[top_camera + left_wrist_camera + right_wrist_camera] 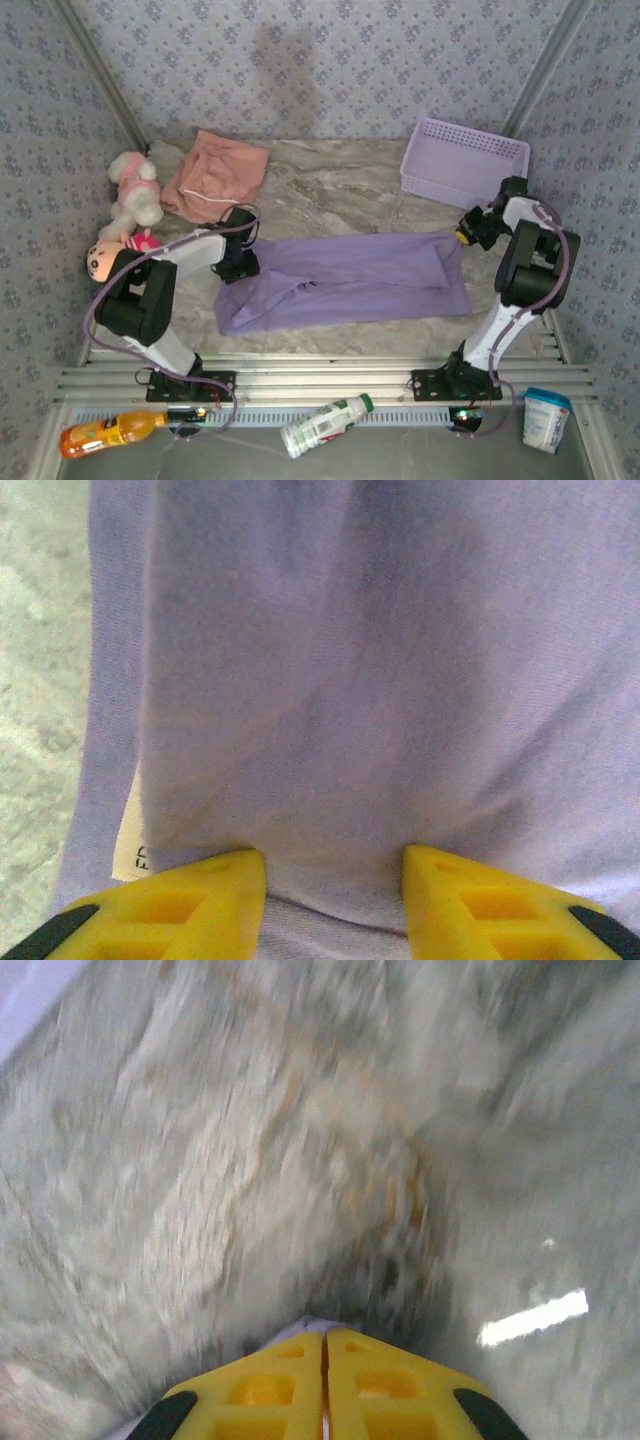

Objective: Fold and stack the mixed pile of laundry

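The lavender collared shirt [345,280] is spread near the worktop's front edge; its left end is under the parted left fingers [335,880], the right fingers [325,1345] are clenched on a sliver; it could slip

On my screen I count two garments on the desk [340,185]: one lavender shirt [350,280] and one pair of salmon-pink shorts [215,175]. I also count one lavender mesh basket [465,160], two plush toys, a pink-and-white one [135,190] and a smaller one [112,252] below it, and two robot arms. At the near edge I count two bottles, an orange one [105,432] and a white one [325,424], and one white tub [546,416].
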